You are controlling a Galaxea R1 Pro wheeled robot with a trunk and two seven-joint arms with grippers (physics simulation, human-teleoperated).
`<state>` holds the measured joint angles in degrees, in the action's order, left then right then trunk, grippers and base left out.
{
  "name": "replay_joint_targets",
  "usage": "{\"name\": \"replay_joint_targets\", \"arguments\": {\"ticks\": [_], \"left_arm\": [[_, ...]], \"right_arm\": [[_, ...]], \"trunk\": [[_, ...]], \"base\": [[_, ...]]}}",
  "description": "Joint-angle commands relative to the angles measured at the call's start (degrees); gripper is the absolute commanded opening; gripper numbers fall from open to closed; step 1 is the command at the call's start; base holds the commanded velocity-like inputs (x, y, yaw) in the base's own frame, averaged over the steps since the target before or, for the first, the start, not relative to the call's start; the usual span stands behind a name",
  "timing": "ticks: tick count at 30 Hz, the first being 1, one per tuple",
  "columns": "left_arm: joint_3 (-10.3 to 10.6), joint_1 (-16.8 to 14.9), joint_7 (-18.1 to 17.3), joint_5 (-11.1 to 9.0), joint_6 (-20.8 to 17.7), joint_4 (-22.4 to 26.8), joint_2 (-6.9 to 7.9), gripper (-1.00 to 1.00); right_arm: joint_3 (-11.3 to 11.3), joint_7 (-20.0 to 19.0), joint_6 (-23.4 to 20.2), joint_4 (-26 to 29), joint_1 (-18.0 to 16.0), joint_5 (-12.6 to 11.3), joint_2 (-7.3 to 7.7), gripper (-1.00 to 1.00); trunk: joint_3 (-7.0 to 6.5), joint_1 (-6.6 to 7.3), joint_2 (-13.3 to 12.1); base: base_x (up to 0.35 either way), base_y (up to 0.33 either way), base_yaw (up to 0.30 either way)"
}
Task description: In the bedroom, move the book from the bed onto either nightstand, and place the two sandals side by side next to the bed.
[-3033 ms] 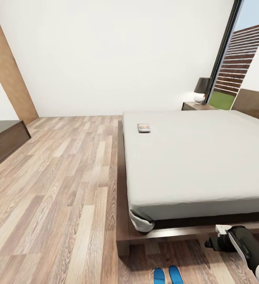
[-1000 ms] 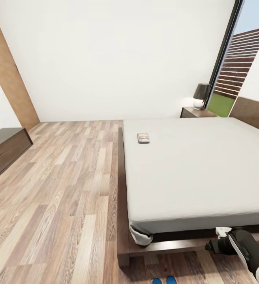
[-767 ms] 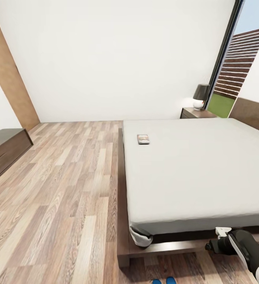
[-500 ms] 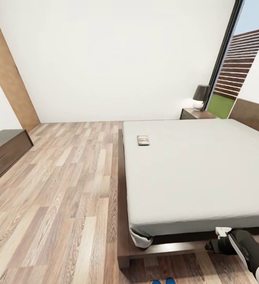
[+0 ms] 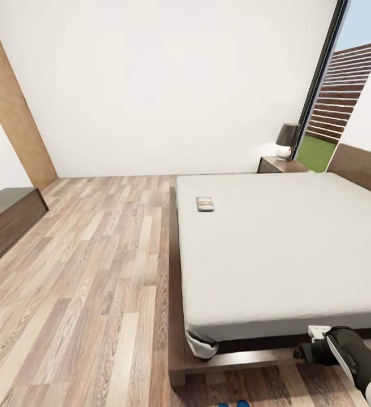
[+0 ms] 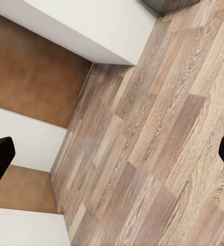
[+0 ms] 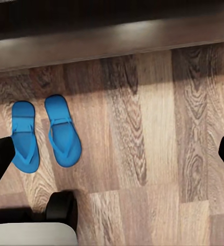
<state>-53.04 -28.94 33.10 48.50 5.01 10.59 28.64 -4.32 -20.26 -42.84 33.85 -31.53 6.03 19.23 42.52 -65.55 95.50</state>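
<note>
Item: small dark paperback book with an orange band (image 5: 205,204), flat on the pale grey-white mattress of the low dark-framed bed (image 5: 276,243), near its left edge, centre of the head frame.

Item: two bright blue flat sandals (image 7: 46,135), side by side on the wood-plank floor (image 5: 89,271) beside the bed frame; sandal portion judged done.

Item: glossy dark brown nightstand (image 5: 280,164), upper right, carrying a dark-shaded lamp (image 5: 288,139).

Item: right gripper (image 7: 112,154), fingers spread wide, holding nothing. Left gripper (image 6: 112,159), likewise spread, over bare floor.

Handling note: drive along the bed's left side until the book is within reach, approach low and level, and pinch the thin book by its edge.
</note>
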Motion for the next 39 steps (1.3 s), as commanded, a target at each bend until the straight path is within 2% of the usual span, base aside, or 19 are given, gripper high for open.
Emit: {"name": "replay_joint_targets", "arguments": {"ticks": [1,39], "left_arm": [[-0.5,-0.1,0.1,0.4,0.4,-0.1,0.02,1.00],[-0.5,-0.1,0.1,0.4,0.4,-0.1,-0.56,1.00]], "right_arm": [[-0.2,-0.5,-0.2,0.1,0.0,0.6,-0.04,1.00],[-0.1,-0.6,-0.1,0.1,0.0,0.7,-0.15,1.00]], "trunk": [[-0.14,0.23,-0.4],[-6.96,8.58,-15.6]], "base": [[0.000,0.000,0.000],[0.000,0.000,0.000]]}}
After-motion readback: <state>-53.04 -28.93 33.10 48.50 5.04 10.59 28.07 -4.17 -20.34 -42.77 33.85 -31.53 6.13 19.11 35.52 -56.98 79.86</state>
